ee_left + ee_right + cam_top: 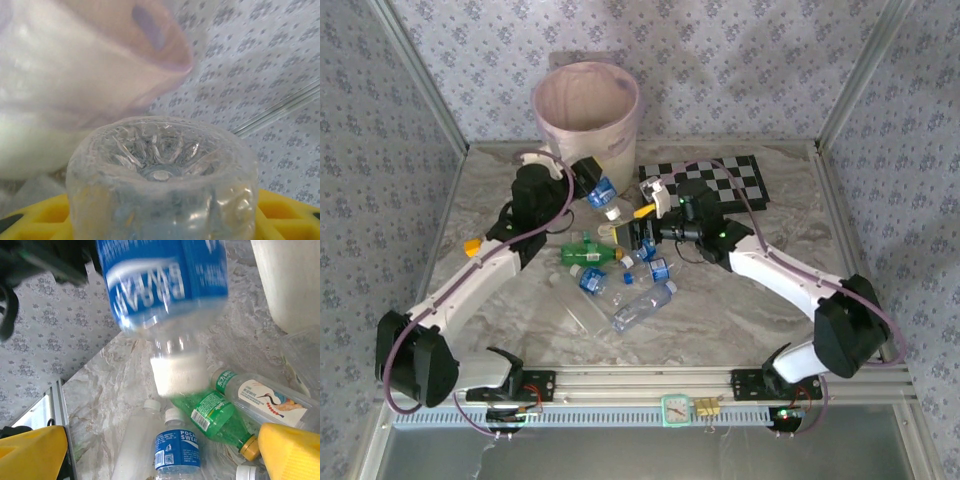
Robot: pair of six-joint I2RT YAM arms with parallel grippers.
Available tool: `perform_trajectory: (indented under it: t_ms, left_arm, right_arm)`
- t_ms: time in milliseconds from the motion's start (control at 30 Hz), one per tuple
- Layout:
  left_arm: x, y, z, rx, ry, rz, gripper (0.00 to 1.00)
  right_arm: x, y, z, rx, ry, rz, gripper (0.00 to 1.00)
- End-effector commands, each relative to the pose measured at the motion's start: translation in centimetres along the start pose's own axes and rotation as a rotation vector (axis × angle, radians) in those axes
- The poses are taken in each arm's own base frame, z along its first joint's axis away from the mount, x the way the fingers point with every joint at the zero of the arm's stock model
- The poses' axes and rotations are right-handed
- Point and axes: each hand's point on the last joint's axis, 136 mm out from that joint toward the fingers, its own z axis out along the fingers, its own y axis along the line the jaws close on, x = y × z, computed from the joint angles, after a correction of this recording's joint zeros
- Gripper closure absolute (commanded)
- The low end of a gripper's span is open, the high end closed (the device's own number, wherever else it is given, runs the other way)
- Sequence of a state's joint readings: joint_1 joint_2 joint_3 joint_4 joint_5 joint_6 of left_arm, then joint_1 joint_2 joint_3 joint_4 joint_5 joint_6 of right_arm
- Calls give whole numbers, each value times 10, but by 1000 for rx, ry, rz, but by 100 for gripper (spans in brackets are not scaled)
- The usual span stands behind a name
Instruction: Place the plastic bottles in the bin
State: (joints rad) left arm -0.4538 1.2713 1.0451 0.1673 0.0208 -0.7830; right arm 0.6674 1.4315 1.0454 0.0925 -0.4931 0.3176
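Observation:
The bin [585, 105], cream with a pinkish liner, stands at the back of the table; its wall is blurred in the left wrist view [45, 95]. My left gripper [592, 182] [162, 215] is shut on a clear blue-labelled bottle [602, 191] just in front of the bin. The bottle's ribbed base [161, 165] faces the left wrist camera. It hangs cap down, blurred [165, 290], ahead of my right gripper [638, 232] [160, 455], which is open and holds nothing. Below lie a green bottle [588, 254] [212, 415], a Pocari bottle [177, 450] and other clear bottles [643, 305].
A black-and-white chessboard [715, 180] lies at the back right behind the right arm. The pile of bottles fills the table's middle between the two arms. Patterned walls and metal frame posts close the table in on three sides.

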Motion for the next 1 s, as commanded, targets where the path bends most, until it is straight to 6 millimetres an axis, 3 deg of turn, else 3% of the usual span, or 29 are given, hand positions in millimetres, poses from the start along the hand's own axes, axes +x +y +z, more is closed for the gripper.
perform_trajectory:
  t_ms: [0, 133, 300, 433, 667, 800, 900, 967]
  left_arm:
    - [-46, -29, -11, 46, -109, 113, 46]
    - [-83, -43, -9, 55, -187, 180, 46]
    - [-123, -59, 7, 31, -240, 339, 46]
    - [-144, -58, 28, -27, -273, 432, 46]
    - [-179, -44, 60, -67, -346, 443, 45]
    - [-188, -32, 88, -105, -357, 469, 46]
    - [-179, -10, 116, -148, -295, 477, 46]
    - [-178, -7, 128, -154, -263, 481, 46]
  right_arm:
    - [1, -10, -11, 70, -6, -5, 0]
    - [11, -30, -15, 156, 7, 41, 0]
    - [22, -61, -26, 309, 25, 119, 0]
    - [28, -80, -43, 415, 14, 171, 0]
    - [37, -91, -71, 482, -8, 215, 0]
    - [37, -89, -77, 473, -21, 227, 0]
    - [37, -88, -79, 472, -33, 231, 0]
    - [38, -89, -80, 473, -37, 235, 0]
